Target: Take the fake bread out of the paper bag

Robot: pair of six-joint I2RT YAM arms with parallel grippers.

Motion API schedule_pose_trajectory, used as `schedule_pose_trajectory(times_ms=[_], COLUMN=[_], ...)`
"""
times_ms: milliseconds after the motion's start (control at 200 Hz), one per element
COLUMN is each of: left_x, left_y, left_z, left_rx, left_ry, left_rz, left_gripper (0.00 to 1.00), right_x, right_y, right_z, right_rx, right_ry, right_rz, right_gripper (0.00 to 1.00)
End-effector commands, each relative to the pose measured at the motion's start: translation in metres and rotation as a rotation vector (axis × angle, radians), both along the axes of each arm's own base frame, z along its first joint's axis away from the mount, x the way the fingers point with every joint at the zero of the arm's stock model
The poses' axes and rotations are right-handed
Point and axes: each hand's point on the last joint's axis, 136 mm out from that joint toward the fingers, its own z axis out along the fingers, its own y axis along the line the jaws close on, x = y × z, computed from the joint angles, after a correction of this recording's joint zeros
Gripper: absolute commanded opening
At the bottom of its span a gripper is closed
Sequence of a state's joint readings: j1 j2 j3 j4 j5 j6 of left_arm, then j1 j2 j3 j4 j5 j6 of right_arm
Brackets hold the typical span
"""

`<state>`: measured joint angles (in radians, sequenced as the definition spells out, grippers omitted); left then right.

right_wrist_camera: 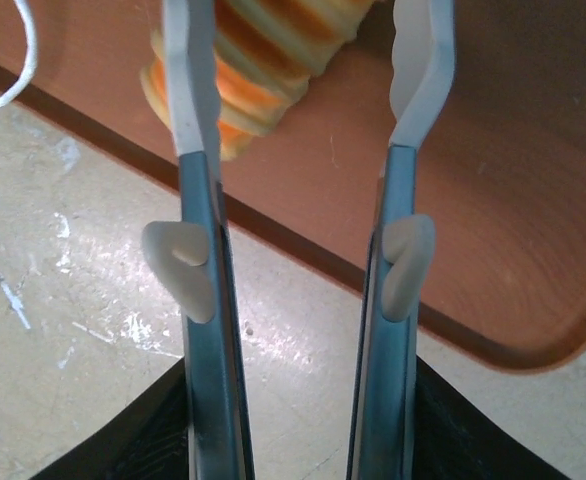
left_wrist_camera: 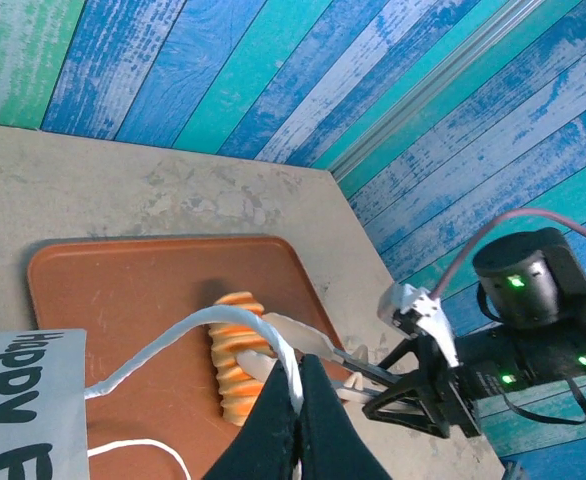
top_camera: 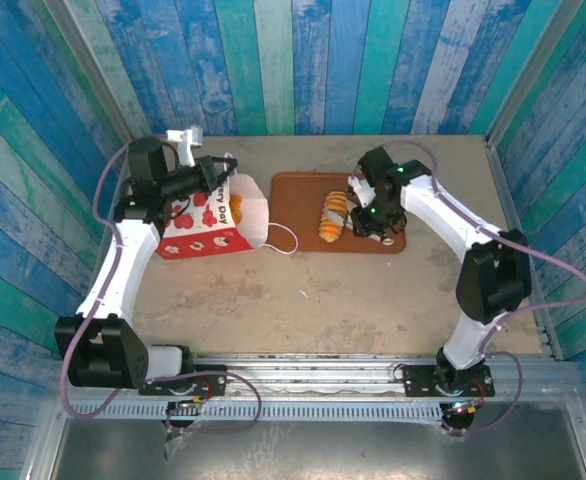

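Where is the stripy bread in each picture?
Top view: stripy bread mid-picture, on the brown tray.
Left wrist: low centre, behind the white cord handle.
Right wrist: top edge, left of centre.
Shared landmark: the brown tray under it in all three.

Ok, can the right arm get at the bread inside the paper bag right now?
Probably yes: the paper bag lies on its side, mouth toward the open right gripper, bread showing inside; the left gripper pinches its handle. Only the ridged loaf lies between.
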<state>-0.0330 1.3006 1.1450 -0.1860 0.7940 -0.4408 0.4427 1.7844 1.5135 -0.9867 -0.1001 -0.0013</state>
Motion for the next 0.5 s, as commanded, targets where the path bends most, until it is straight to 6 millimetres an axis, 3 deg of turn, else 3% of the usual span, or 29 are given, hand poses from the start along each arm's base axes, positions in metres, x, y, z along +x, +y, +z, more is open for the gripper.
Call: schedule_pose_trajectory(times_ms=[0, 200, 280, 486, 496], left_x=[0.006, 0.007, 0.007, 0.007, 0.007], left_y=[-0.001, -0.002, -0.002, -0.004, -0.004], left_z=[-0.003, -0.004, -0.003, -0.004, -0.005], left_rx=[0.018, 0.016, 0.016, 0.018, 0.017], left_ry=[-0.011, -0.008, -0.012, -0.015, -0.014], left_rz=[-0.008, -0.009, -0.013, -0.029, -0.029], left_gripper=[0.0, 0.0, 0.0, 0.0, 0.0], right_x=[0.009, 0.013, 0.006, -0.007, -0.012], right_y=[0.001, 0.012, 0.019, 0.016, 0.023], right_z=[0.008, 0.022, 0.024, 0.02, 0.021], right_rx=[-0.015, -0.008, 0.005, -0.096, -0.098], right_ry=[-0.016, -0.071, -0.076, -0.121, -0.126], right_rz=[0.023, -0.062, -0.091, -0.217, -0.2], right_gripper=[0.54, 0.62, 0.63, 0.64, 0.64])
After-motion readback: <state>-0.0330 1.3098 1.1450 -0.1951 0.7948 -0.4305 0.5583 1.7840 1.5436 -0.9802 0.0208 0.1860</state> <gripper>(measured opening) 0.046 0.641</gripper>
